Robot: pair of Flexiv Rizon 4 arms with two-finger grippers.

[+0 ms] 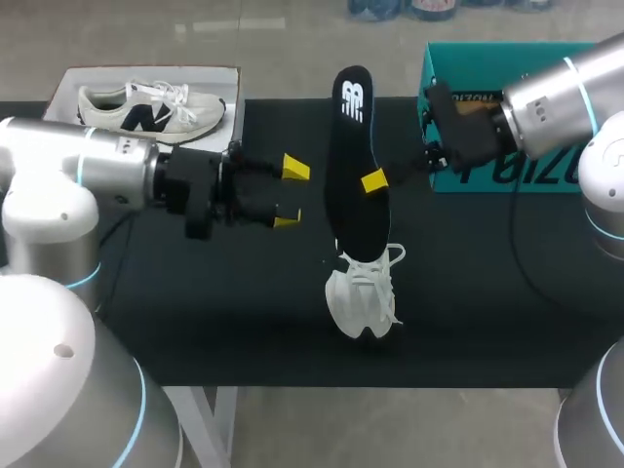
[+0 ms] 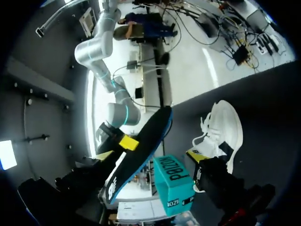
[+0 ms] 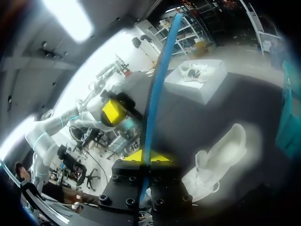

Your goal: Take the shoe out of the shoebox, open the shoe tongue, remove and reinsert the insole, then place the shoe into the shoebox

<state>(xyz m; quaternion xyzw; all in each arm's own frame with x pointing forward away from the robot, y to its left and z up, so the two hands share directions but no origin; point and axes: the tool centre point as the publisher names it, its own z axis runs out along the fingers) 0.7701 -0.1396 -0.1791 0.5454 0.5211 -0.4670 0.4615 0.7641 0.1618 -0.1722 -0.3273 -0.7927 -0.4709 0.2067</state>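
Right gripper [image 1: 373,181]: the yellow-tipped fingers are pressed from both sides onto a long, thin black insole [image 1: 353,166], pinching it about midway along its length. The insole is held in the air, slanting, nearer flat than upright. It is edge-on to my right wrist camera, where I see it as a narrow blue-edged strip running straight out between the fingers. A white logo sits on the end farther from the table.

Below the right gripper, the insole's lower end hangs over the mouth of a white lace-up sneaker [image 1: 366,297]. My left wrist view shows a gap between insole tip and sneaker, so they are near but not touching. The sneaker sits on the black table top [image 1: 195,322] with its laces loose and spread. Nothing grips it.

Behind the right gripper, alongside its wrist, a teal cardboard shoebox [image 2: 174,186] with dark lettering on its side stands on the table. I cannot tell whether it is open.

Left gripper [image 1: 291,195]: the fingers are spread wide with nothing between them. It hangs above the table just beside the insole, tips pointed at the insole's flat face. It is level with the right gripper's pinch but apart from it.

Behind the left gripper, well away past its arm at the table's far corner, is a shallow white cardboard box [image 1: 66,93]. It holds a second, off-white sneaker [image 1: 146,109] with a dark mark on its side.
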